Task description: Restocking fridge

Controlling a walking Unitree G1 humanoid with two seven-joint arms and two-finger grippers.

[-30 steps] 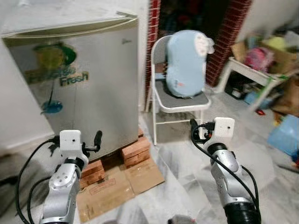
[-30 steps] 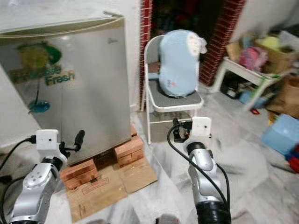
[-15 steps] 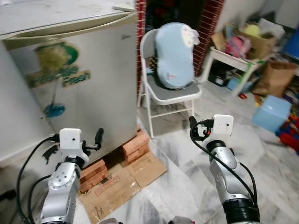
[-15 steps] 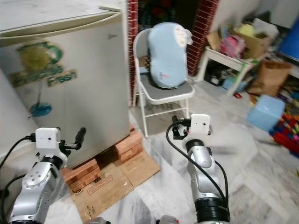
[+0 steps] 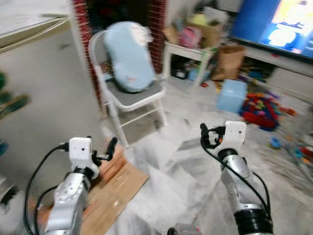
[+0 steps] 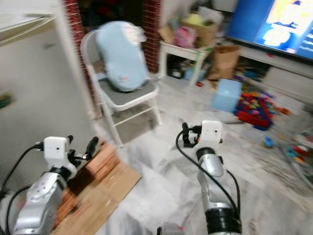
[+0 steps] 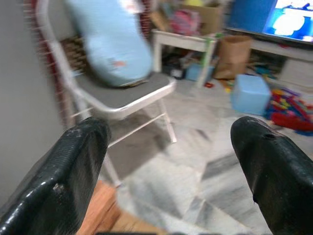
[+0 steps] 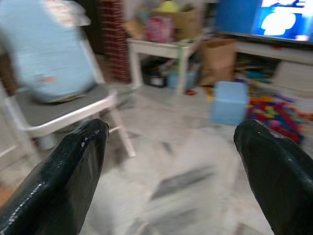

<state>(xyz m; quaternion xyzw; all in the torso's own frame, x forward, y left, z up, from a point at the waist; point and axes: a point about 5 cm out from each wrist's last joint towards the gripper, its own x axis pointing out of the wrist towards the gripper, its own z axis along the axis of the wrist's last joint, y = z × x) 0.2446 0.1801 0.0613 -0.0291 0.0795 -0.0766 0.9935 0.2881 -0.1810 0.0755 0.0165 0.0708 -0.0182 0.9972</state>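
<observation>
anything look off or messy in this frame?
Yes. Toys lie scattered over the marble floor on the robot's right, past the blue box. The fridge on the left stands raised on bricks over flattened cardboard. A pale blue cushion is propped on the folding chair. Nothing looks spilled.

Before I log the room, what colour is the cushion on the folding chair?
Pale blue; the cushion shows best in the left and right eye views.

Pale grey fridge side point(image 5: 44, 83): smooth painted metal, matt. White tube-frame folding chair point(image 5: 124, 105) w/ grey padded seat, looks cloth; pale blue soft cloth cushion point(image 5: 127, 56) on it. Grey-veined marble floor point(image 5: 181, 166) polished, slight sheen; flat brown cardboard sheet point(image 5: 115, 191) matt, blurred.
</observation>
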